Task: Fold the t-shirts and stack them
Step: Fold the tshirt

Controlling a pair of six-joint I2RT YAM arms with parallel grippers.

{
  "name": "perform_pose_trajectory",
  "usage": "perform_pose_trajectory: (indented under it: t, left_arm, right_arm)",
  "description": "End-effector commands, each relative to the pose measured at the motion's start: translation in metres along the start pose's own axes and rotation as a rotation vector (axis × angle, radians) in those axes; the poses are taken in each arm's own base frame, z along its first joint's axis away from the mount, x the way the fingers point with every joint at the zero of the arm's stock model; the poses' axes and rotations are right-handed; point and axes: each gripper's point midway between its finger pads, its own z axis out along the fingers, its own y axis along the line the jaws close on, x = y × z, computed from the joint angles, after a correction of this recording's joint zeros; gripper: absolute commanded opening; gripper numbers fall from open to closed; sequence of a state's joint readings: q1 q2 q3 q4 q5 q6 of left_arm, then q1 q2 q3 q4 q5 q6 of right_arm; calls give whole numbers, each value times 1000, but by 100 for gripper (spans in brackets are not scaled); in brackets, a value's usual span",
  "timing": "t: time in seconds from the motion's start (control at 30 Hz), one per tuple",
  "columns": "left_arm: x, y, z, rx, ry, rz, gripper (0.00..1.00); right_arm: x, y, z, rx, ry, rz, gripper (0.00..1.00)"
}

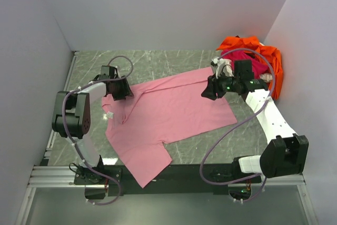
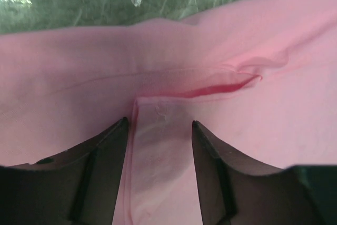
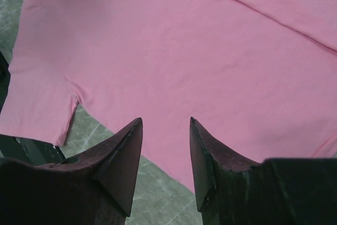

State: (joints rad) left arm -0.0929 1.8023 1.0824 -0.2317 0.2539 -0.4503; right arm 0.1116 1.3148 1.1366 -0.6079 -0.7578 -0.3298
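A light pink t-shirt (image 1: 174, 111) lies spread flat across the middle of the green marbled table (image 1: 174, 61), one sleeve reaching the near edge. A magenta t-shirt (image 1: 254, 66) and an orange t-shirt (image 1: 266, 51) sit bunched together in the far right corner. The left gripper (image 2: 159, 125) is low over the pink shirt's far left part, fingers spread, with a raised fold between them. The right gripper (image 3: 166, 122) hovers over the shirt's right edge, its fingers also spread apart.
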Motion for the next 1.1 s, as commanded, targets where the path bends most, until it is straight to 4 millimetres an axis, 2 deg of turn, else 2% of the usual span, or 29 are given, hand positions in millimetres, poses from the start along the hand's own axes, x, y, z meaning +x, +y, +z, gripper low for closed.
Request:
perform_pose_trajectory:
  t: [0.0,0.2,0.37,0.43,0.57,0.63,0.9,1.0,1.03,1.07]
  left_arm:
    - [-16,-3,-2,-12,-30,45,56]
    - [-4,-9,3,-5,10,61,49]
    - [-4,-17,-2,21,17,70,28]
    - [-6,-23,-7,36,6,76,15]
    - [-12,-47,-25,113,-18,105,8]
    - [-6,-60,-31,181,8,115,6]
    - [37,-94,-35,334,148,167,8]
    - [46,-104,-37,345,181,209,21]
    - [50,-106,-38,343,193,222,33]
    - [55,-106,-39,335,216,239,37]
  right_arm:
    - [-4,7,-2,-28,-22,-13,48]
    - [-4,6,-5,-22,-30,-17,48]
    - [-6,5,-10,-15,-43,-19,48]
    - [-7,4,-11,-14,-48,-20,48]
    - [-7,2,-13,-10,-52,-14,48]
    - [-7,1,-15,-7,-56,-17,48]
    - [-8,-3,-20,5,-72,-8,48]
    - [-8,-4,-21,8,-71,-5,48]
    - [-7,-5,-21,7,-70,-3,48]
    - [-7,-6,-21,11,-70,-3,48]
